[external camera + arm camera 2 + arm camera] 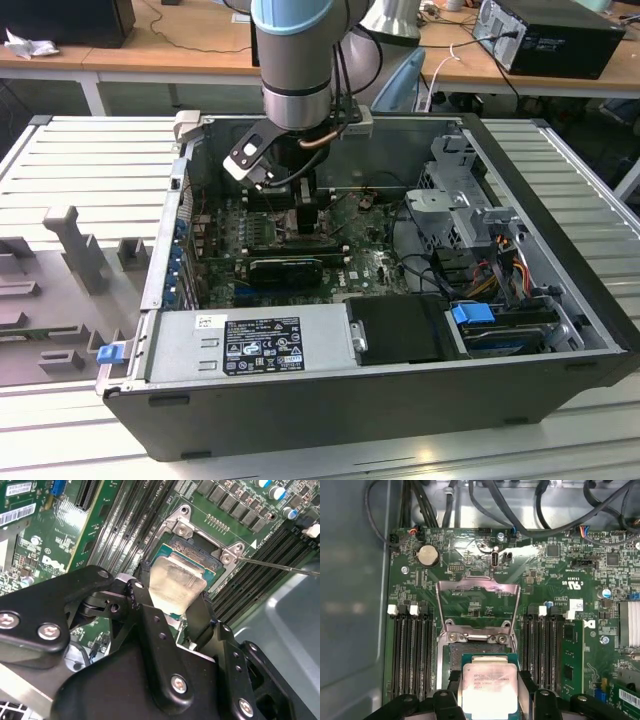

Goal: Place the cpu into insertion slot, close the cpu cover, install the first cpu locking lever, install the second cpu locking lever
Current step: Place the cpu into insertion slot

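**Status.** Step one is in progress. From where I stand, the arm reaches down into the open computer case (300, 400) on the ribbed bench (90, 150). The tool (305, 205) is low over the motherboard (370, 265).

**Tool state.** The fingers (200, 617) are closed against opposite edges of the cpu (177, 585) and have it in their grip. The cpu is directly over the insertion slot (192, 547), very near it and slightly tilted. I cannot tell whether it touches the slot, and I judge it not seated.

**Remaining.** The cpu cover (477, 587) stands raised on its hinge beyond the slot, so it has not been closed. Neither locking lever is installed (a thin metal rod (280, 566) swung clear beside the slot is probably one of them).

**View differences.**
- **First wrist view:** shows the open cover, the cpu's top face square-on, and the memory slots (410, 650) on either side of the socket.
- **Second wrist view:** looks in at an angle, showing the tilt and the strip of dark socket exposed past the cpu's far edge.
- **Exterior view:** shows where the arm stands in the case, with the power supply (250, 345) along the near wall.
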`<state>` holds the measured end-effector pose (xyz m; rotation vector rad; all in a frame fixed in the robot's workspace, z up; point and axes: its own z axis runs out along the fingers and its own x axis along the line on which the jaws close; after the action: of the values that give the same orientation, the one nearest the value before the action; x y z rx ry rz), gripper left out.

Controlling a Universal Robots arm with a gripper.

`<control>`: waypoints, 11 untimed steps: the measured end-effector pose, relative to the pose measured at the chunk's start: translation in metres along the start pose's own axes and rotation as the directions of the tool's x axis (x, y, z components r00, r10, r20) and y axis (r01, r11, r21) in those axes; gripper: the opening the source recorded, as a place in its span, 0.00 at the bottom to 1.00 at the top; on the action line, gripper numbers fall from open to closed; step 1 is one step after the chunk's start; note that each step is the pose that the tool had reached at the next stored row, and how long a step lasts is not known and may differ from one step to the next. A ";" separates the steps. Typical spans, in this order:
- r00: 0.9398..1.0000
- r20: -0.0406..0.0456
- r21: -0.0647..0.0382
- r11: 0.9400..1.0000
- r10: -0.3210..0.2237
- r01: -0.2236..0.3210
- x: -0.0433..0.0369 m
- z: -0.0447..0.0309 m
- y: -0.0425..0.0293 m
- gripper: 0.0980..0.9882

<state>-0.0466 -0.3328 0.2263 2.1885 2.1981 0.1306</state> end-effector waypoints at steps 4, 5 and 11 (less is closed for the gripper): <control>1.000 0.001 0.000 1.000 0.008 -0.008 0.0000 0.0010 -0.0001 0.48; 1.000 0.001 0.000 1.000 0.008 -0.008 0.0000 0.0013 -0.0001 0.48; 1.000 0.002 0.000 1.000 0.008 -0.008 0.0013 0.0079 -0.0007 0.48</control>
<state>-0.0467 -0.3313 0.2184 2.1962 2.1885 0.1289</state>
